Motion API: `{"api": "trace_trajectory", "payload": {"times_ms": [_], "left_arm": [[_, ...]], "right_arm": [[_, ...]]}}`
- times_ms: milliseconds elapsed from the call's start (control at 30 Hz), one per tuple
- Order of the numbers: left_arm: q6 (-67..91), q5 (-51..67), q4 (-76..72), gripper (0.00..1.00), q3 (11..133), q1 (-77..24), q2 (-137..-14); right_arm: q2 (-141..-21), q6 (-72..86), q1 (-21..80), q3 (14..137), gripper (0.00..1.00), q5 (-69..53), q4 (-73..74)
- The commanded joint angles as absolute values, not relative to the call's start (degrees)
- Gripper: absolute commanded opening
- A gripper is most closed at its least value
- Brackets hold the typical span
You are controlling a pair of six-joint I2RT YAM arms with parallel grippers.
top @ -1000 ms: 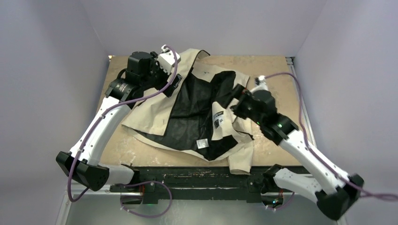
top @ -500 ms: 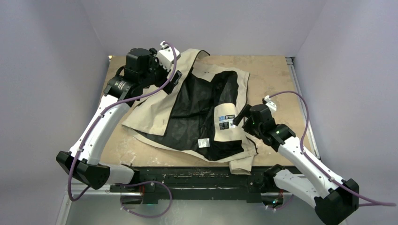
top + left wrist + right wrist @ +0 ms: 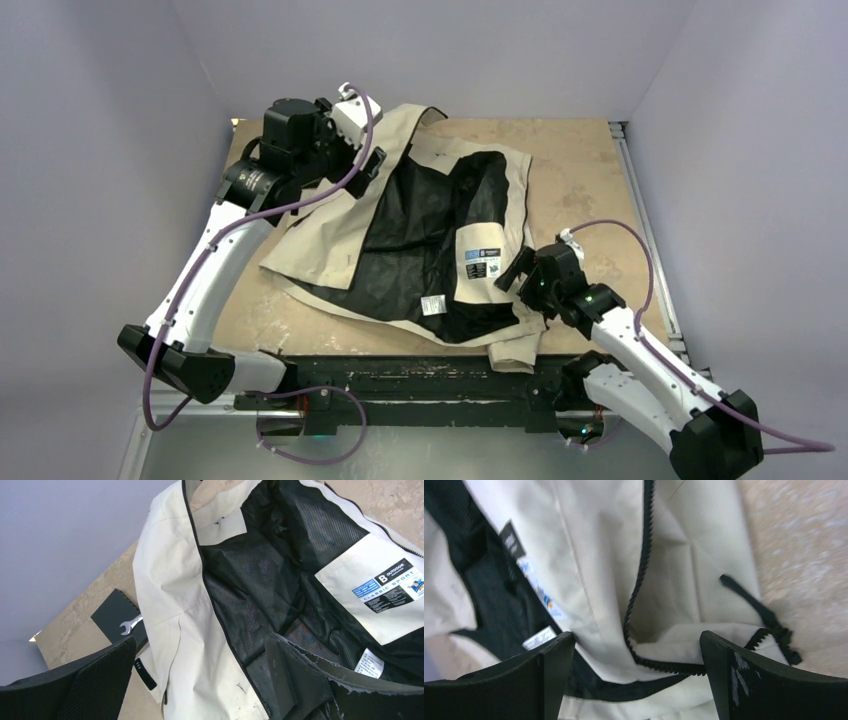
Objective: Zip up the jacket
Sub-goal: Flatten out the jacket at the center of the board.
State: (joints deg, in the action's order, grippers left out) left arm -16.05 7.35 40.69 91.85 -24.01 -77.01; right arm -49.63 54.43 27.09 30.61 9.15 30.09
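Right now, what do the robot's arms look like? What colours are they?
The left arm and right arm are long white tubes with chunky black joints. A purple cable loops along each one. The left gripper and right gripper are black, each with two flat fingers. One right finger has whitish scuffs.

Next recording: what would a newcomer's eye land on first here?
A cream-beige jacket lies unzipped across the table, its black mesh lining facing up at the middle. The right gripper is open over the zipper teeth at the jacket's near right corner. The left gripper is open above its far left side.
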Motion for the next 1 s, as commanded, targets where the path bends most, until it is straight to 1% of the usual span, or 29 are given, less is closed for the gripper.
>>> {"api": "trace_trajectory", "payload": {"times_ms": [0,33,67,133,167,200,267,333,367,467,533,667,800,833,867,933,967], "left_arm": [[-15.83,7.99,41.93,0.99,97.55,-23.55,-77.67],[-15.76,8.05,42.06,0.99,98.18,-23.55,-77.77],[-15.78,8.12,42.06,0.99,98.66,-23.54,-77.86],[-15.74,8.45,42.25,0.99,99.11,-23.55,-77.87],[-15.73,8.69,42.32,0.99,99.21,-23.53,-77.87],[-15.84,9.02,42.8,0.99,99.29,-23.55,-77.98],[-15.74,10.29,44.7,0.99,99.93,-23.55,-78.71],[-15.61,12.51,45.26,0.99,99.12,-23.55,-78.5],[-15.53,13.8,44.31,0.98,97.57,-23.55,-77.6],[-16.25,16.78,40.98,0.97,91.63,-23.91,-73.78],[-17.47,16.71,41.16,0.98,90.73,-24.35,-72.11],[-20.72,17.33,46.2,0.99,92.19,-24.56,-71.56],[-23.46,19.33,50.61,0.99,90.87,-24.71,-68.58],[-23.87,19.65,51.45,0.99,90.03,-24.73,-67.25],[-24.69,20.35,52.69,0.99,89.39,-24.78,-65.91],[-26.08,21.26,54.83,0.99,88.58,-24.79,-63.5],[-25.8,20.48,55.37,0.99,88.36,-24.79,-62.7]], "right_arm": [[-44.96,55.14,26.76,27.96,0.99,-5.77,22.33],[-44.46,54.53,26.76,28.47,0.96,-8.19,21.35],[-44.05,53.23,26.76,29.51,0.91,-9.29,20.83],[-43.85,52.35,26.8,32.56,0.72,-10.82,21.6],[-44.08,52.3,26.81,34.25,0.57,-12.37,22.29],[-44.64,52.1,26.81,36.0,0.44,-14.26,23.44],[-46.16,50.55,26.8,39.45,0.22,-16.52,24.48],[-47.66,50.37,26.76,42.48,0.07,-18.86,24.5],[-48.32,50.74,26.79,42.87,0.04,-20.51,23.26],[-50.19,54.44,27.08,43.45,0.04,-23.65,17.7],[-52.54,57.21,29.03,44.61,0.05,-24.58,14.05],[-60.42,59.81,38.12,49.92,0.02,-21.22,9.85],[-69.92,64.73,46.51,53.41,0.0,-20.15,0.77],[-72.08,65.71,47.84,54.48,0.02,-19.38,-0.4],[-73.84,66.55,48.77,55.44,0.06,-18.29,-1.72],[-76.79,68.85,50.51,56.04,0.09,-16.56,-5.27],[-78.21,70.39,50.98,56.38,0.12,-15.18,-6.63]]}}
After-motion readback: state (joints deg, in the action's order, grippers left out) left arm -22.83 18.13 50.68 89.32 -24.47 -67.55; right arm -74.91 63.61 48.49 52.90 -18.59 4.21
